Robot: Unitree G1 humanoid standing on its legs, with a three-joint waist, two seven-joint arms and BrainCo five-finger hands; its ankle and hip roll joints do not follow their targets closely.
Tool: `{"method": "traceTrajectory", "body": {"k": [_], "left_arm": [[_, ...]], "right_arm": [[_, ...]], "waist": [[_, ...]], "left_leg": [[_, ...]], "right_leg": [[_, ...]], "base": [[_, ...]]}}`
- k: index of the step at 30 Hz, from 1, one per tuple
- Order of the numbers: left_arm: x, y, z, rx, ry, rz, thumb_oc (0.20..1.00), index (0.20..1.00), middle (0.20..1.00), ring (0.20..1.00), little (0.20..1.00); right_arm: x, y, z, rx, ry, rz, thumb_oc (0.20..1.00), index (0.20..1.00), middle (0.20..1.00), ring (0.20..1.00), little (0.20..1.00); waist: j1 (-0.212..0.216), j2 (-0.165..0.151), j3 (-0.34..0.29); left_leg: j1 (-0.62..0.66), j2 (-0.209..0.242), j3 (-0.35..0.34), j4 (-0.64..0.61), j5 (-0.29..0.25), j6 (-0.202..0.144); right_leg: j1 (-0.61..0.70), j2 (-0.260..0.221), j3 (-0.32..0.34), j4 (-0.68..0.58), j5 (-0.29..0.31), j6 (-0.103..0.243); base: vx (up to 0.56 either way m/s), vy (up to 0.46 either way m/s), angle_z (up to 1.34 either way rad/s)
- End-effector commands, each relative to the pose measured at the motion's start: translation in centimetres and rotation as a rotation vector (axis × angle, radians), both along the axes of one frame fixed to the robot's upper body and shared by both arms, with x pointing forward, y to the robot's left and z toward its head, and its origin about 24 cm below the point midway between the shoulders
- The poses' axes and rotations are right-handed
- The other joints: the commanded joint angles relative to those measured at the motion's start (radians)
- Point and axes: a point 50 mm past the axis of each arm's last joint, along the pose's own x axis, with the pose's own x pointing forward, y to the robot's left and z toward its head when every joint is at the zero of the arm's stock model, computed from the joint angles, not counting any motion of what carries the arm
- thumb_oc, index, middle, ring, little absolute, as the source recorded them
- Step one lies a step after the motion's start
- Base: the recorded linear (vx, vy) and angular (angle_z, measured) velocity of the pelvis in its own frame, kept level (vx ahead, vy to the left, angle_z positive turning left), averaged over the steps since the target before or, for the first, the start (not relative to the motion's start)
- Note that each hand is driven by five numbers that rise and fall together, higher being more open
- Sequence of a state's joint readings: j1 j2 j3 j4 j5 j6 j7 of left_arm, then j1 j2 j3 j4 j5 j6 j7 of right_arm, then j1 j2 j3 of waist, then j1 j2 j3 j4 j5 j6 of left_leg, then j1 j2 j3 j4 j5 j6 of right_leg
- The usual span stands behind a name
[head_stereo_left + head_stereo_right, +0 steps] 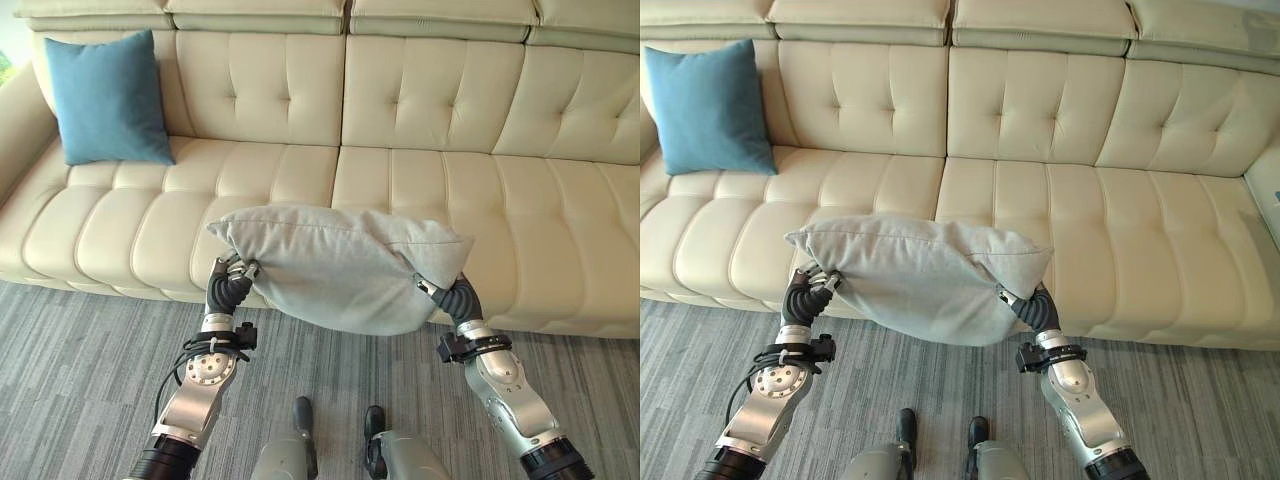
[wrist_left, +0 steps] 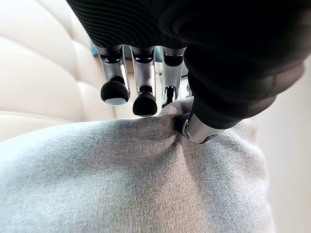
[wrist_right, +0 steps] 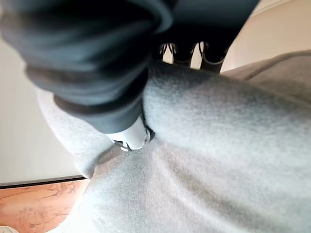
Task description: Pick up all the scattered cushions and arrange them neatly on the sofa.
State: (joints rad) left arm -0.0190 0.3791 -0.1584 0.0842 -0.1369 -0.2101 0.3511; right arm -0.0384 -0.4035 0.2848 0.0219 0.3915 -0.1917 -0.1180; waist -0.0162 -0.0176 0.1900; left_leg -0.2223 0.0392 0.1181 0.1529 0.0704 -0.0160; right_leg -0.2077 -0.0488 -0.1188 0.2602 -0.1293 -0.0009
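Sofa (image 1: 420, 190): we face a long cream leather sofa with tufted back cushions; most of its seat lies bare, so there is plenty of room for a cushion.

Carpet (image 1: 80, 340): grey striped carpet lies in front of the sofa, under our arms.

Grey cushion (image 1: 345, 265): we hold it in the air between our two hands, over the carpet just in front of the seat's front edge, near the middle of the sofa. It sags in the middle and bulges at the bottom, so we judge it soft, light and loosely filled. The woven cover looks rough enough not to slip.

Blue cushion (image 1: 105, 98): it already stands upright against the backrest at the sofa's left end, well apart from the grey one.

Left hand (image 1: 232, 274): it has the cushion's left end. In the left wrist view the thumb (image 2: 197, 127) digs into the fabric and the fingers (image 2: 144, 103) curl over the edge, so we read it as a pinch on the corner.

Right hand (image 1: 442, 288): it has the right end; the thumb (image 3: 130, 136) presses a dimple into the cloth while the fingers reach round the far side, clamped on it.

Where to hold: we judge the two ends the best places, since a soft cushion folds if taken by the middle.
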Motion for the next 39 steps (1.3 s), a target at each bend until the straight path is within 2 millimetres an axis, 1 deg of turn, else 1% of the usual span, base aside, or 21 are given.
{"method": "traceTrajectory", "body": {"k": [1, 2, 3, 5, 9, 11, 12, 15, 16, 17, 19, 20, 22, 23, 24, 26, 27, 29, 33, 36, 39], "left_arm": [[0.2, 1.3, 1.9, 0.037, -0.106, 0.032, 0.2, 0.2, 0.2, 0.2, 0.2], [0.1, 1.4, 1.7, 0.039, -0.093, 0.032, 0.2, 0.2, 0.2, 0.2, 0.2], [0.1, 1.4, 1.7, 0.039, -0.093, 0.032, 0.2, 0.2, 0.2, 0.2, 0.2], [0.1, 1.4, 1.4, 0.043, -0.077, 0.034, 0.2, 0.2, 0.2, 0.2, 0.2], [0.1, 1.4, 1.4, 0.05, -0.075, 0.041, 0.2, 0.2, 0.2, 0.2, 0.2], [-0.3, 1.6, 1.2, 0.066, -0.067, 0.039, 0.2, 0.2, 0.2, 0.2, 0.2], [-0.3, 1.6, 1.2, 0.066, -0.067, 0.039, 0.2, 0.2, 0.2, 0.2, 0.2], [-0.4, 1.8, 1.0, 0.079, -0.054, 0.04, 0.2, 0.2, 0.2, 0.2, 0.2], [-0.5, 2.2, 1.1, 0.093, -0.048, 0.043, 0.2, 0.2, 0.2, 0.2, 0.2], [-0.5, 2.6, 1.4, 0.095, -0.056, 0.048, 0.2, 0.2, 0.2, 0.2, 0.2], [-0.3, 2.9, 1.8, 0.09, -0.074, 0.067, 0.2, 0.2, 0.2, 0.2, 0.2], [-0.3, 3.0, 1.9, 0.09, -0.079, 0.077, 0.2, 0.2, 0.2, 0.2, 0.2], [-0.3, 3.2, 2.0, 0.086, -0.084, 0.081, 0.2, 0.2, 0.2, 0.2, 0.2], [-0.3, 3.2, 2.0, 0.086, -0.084, 0.081, 0.2, 0.2, 0.2, 0.2, 0.2], [-0.4, 3.1, 1.9, 0.087, -0.079, 0.072, 0.2, 0.2, 0.2, 0.2, 0.2], [-0.3, 3.0, 1.8, 0.084, -0.075, 0.063, 0.2, 0.2, 0.2, 0.2, 0.2], [-0.3, 2.9, 1.6, 0.084, -0.069, 0.057, 0.2, 0.2, 0.2, 0.2, 0.2], [-0.4, 2.7, 1.2, 0.084, -0.055, 0.046, 0.2, 0.2, 0.2, 0.2, 0.2], [-0.7, 2.7, 0.4, 0.105, -0.011, 0.031, 0.2, 0.2, 0.2, 0.2, 0.2], [-0.6, 2.8, 0.0, 0.119, 0.009, 0.043, 0.2, 0.2, 0.2, 0.2, 0.2], [-0.1, 2.5, -0.3, 0.027, 0.012, 0.069, 0.2, 0.2, 0.2, 0.2, 0.2]], "right_arm": [[-0.2, 0.2, 4.3, 0.057, -0.228, 0.014, 0.2, 0.2, 0.2, 0.2, 0.2], [-0.4, 0.0, 4.3, 0.054, -0.232, 0.001, 0.2, 0.2, 0.2, 0.2, 0.2], [-0.4, -0.1, 4.3, 0.054, -0.231, 0.001, 0.2, 0.2, 0.2, 0.2, 0.2], [-0.6, -0.5, 4.0, 0.056, -0.218, -0.033, 0.2, 0.2, 0.2, 0.2, 0.2], [-0.7, -0.7, 3.6, 0.053, -0.203, -0.058, 0.2, 0.2, 0.2, 0.2, 0.2], [-1.1, -0.6, 3.3, 0.053, -0.195, -0.047, 0.2, 0.2, 0.2, 0.2, 0.2], [-1.1, -0.6, 3.3, 0.053, -0.195, -0.047, 0.2, 0.2, 0.2, 0.2, 0.2], [-0.9, -0.3, 3.1, 0.052, -0.186, -0.038, 0.2, 0.2, 0.2, 0.2, 0.2], [-1.0, 0.0, 3.1, 0.053, -0.184, -0.022, 0.2, 0.2, 0.2, 0.2, 0.2], [-0.8, 0.5, 3.3, 0.059, -0.195, -0.001, 0.2, 0.2, 0.2, 0.2, 0.2], [-0.6, 1.0, 3.6, 0.072, -0.211, 0.006, 0.2, 0.2, 0.2, 0.2, 0.2], [-0.5, 1.2, 3.8, 0.076, -0.217, 0.013, 0.2, 0.2, 0.2, 0.2, 0.2], [-0.2, 1.4, 4.0, 0.073, -0.225, 0.024, 0.2, 0.2, 0.2, 0.2, 0.2], [-0.2, 1.4, 4.0, 0.073, -0.225, 0.024, 0.2, 0.2, 0.2, 0.2, 0.2], [-0.1, 1.1, 4.1, 0.062, -0.228, 0.027, 0.2, 0.2, 0.2, 0.2, 0.2], [-0.1, 0.8, 4.0, 0.063, -0.218, 0.018, 0.2, 0.2, 0.2, 0.2, 0.2], [-0.2, 0.6, 3.8, 0.062, -0.211, 0.014, 0.2, 0.2, 0.2, 0.2, 0.2], [-0.4, 0.2, 3.5, 0.06, -0.198, 0.009, 0.2, 0.2, 0.2, 0.2, 0.2], [-0.5, -0.8, 3.2, 0.023, -0.182, -0.013, 0.2, 0.2, 0.2, 0.2, 0.2], [-0.2, -0.8, 3.8, 0.015, -0.204, -0.015, 0.2, 0.2, 0.2, 0.2, 0.2], [0.6, -0.1, 5.0, 0.016, -0.251, -0.001, 0.2, 0.2, 0.2, 0.2, 0.2]], "waist": [[-0.011, -0.037, -0.069], [-0.001, -0.031, -0.074], [-0.001, -0.032, -0.075], [0.016, -0.028, -0.081], [0.03, -0.034, -0.084], [0.028, -0.038, -0.106], [0.029, -0.036, -0.107], [0.041, -0.061, -0.119], [0.05, -0.08, -0.115], [0.047, -0.083, -0.085], [0.036, -0.073, -0.054], [0.033, -0.063, -0.045], [0.021, -0.046, -0.031], [0.021, -0.046, -0.031], [0.01, -0.036, -0.019], [-0.003, -0.033, -0.014], [-0.007, -0.038, -0.018], [-0.007, -0.046, -0.031], [-0.006, -0.038, -0.084], [-0.004, -0.031, -0.107], [0.0, -0.026, -0.113]], "left_leg": [[-0.04, -0.012, 0.014, 0.048, -0.112, -0.029], [-0.083, -0.011, 0.041, -0.002, -0.054, -0.043], [-0.081, -0.013, 0.042, -0.006, -0.052, -0.043], [-0.131, 0.005, 0.078, -0.069, 0.008, -0.057], [-0.172, 0.025, 0.099, -0.095, 0.032, -0.065], [-0.131, 0.026, 0.096, -0.111, 0.052, -0.051], [-0.134, 0.029, 0.096, -0.111, 0.054, -0.051], [-0.127, 0.02, 0.097, -0.074, 0.028, -0.033], [-0.098, 0.001, 0.1, -0.065, -0.01, -0.007], [-0.072, 0.0, 0.102, -0.058, -0.033, 0.017], [-0.044, -0.004, 0.098, -0.05, -0.062, 0.039], [-0.027, -0.001, 0.102, -0.056, -0.071, 0.045], [0.011, -0.006, 0.097, -0.067, -0.093, 0.048], [0.011, -0.006, 0.097, -0.067, -0.093, 0.048], [0.049, -0.016, 0.086, -0.072, -0.111, 0.047], [0.076, -0.03, 0.066, -0.073, -0.128, 0.045], [0.08, -0.039, 0.059, -0.069, -0.13, 0.044], [0.106, -0.05, 0.06, -0.058, -0.158, 0.038], [0.136, -0.049, 0.052, -0.08, -0.158, 0.023], [0.168, -0.047, 0.052, -0.108, -0.157, 0.016], [0.183, -0.044, 0.05, -0.127, -0.154, 0.01]], "right_leg": [[0.106, 0.006, 0.014, -0.16, 0.042, 0.064], [0.136, 0.017, 0.011, -0.176, 0.031, 0.067], [0.136, 0.015, 0.012, -0.178, 0.031, 0.067], [0.187, 0.03, 0.012, -0.197, 0.01, 0.068], [0.237, 0.034, 0.023, -0.209, -0.013, 0.069], [0.282, 0.028, 0.031, -0.212, -0.038, 0.08], [0.28, 0.031, 0.032, -0.213, -0.035, 0.079], [0.285, -0.005, 0.046, -0.185, -0.036, 0.096], [0.259, -0.038, 0.05, -0.087, 0.008, 0.128], [0.153, -0.055, 0.08, 0.098, 0.121, 0.156], [0.064, -0.062, 0.083, 0.211, 0.151, 0.158], [0.016, -0.064, 0.074, 0.243, 0.148, 0.145], [-0.045, -0.057, 0.049, 0.206, 0.112, 0.123], [-0.045, -0.057, 0.049, 0.206, 0.112, 0.123], [-0.076, -0.043, 0.038, 0.124, 0.079, 0.113], [-0.092, -0.031, 0.062, 0.036, 0.09, 0.122], [-0.078, -0.026, 0.077, -0.005, 0.101, 0.123], [-0.031, -0.038, 0.066, -0.061, 0.106, 0.123], [0.042, -0.033, 0.037, -0.14, 0.113, 0.116], [0.082, -0.029, 0.027, -0.172, 0.107, 0.113], [0.103, -0.026, 0.023, -0.2, 0.106, 0.111]], "base": [[0.21, 0.052, 0.11], [0.16, 0.044, 0.14], [0.18, 0.049, 0.15], [0.21, 0.053, 0.09], [0.22, 0.078, -0.09], [0.36, 0.146, -0.29], [0.27, 0.128, -0.26], [0.24, 0.169, -0.18], [0.27, 0.322, -0.11], [0.21, 0.325, -0.27], [0.07, 0.214, -0.54], [0.1, 0.161, -0.3], [0.14, 0.107, -0.01], [0.21, 0.05, -0.21], [0.22, 0.021, -0.25], [0.25, -0.011, 0.02], [0.26, -0.076, 0.41], [0.28, -0.104, 0.53], [0.22, -0.098, 0.08], [0.19, -0.081, 0.12], [0.08, -0.064, -0.04]]}}
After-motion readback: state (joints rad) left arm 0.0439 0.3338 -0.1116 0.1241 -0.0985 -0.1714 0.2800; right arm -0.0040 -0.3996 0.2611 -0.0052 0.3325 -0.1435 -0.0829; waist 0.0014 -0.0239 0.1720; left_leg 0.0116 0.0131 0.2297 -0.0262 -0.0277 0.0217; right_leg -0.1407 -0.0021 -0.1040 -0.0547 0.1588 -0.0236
